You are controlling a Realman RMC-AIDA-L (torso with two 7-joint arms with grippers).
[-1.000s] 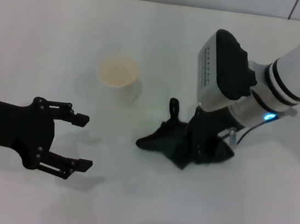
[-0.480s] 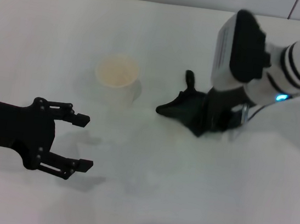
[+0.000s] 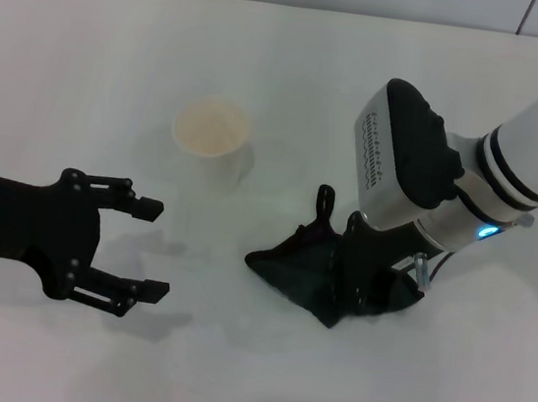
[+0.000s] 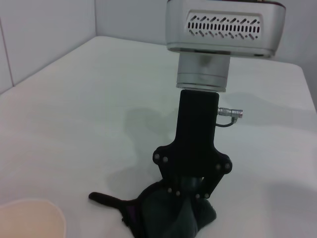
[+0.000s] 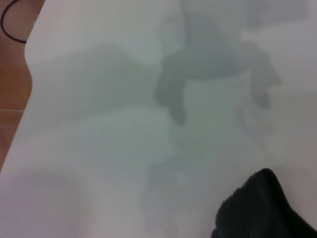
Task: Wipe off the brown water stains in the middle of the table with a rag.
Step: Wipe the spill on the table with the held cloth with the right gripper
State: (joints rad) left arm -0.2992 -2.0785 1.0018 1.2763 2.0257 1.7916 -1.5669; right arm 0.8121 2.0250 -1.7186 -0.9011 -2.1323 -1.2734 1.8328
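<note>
- The rag point(image 3: 325, 268) lies bunched on the table point(image 3: 89, 58), right of the middle, its small loop point(image 3: 324, 200) sticking up toward the far side
- My right gripper point(image 3: 371, 272) is clenched on the rag and presses it down on the tabletop; the left wrist view shows the fingers point(image 4: 190, 184) buried in the cloth point(image 4: 168, 213)
- No brown stain shows on the white surface around the rag
- A paper cup point(image 3: 213, 137) stands well apart, toward the far left of the rag
- My left gripper point(image 3: 148, 250) hangs released over the near left of the table, holding nothing
</note>
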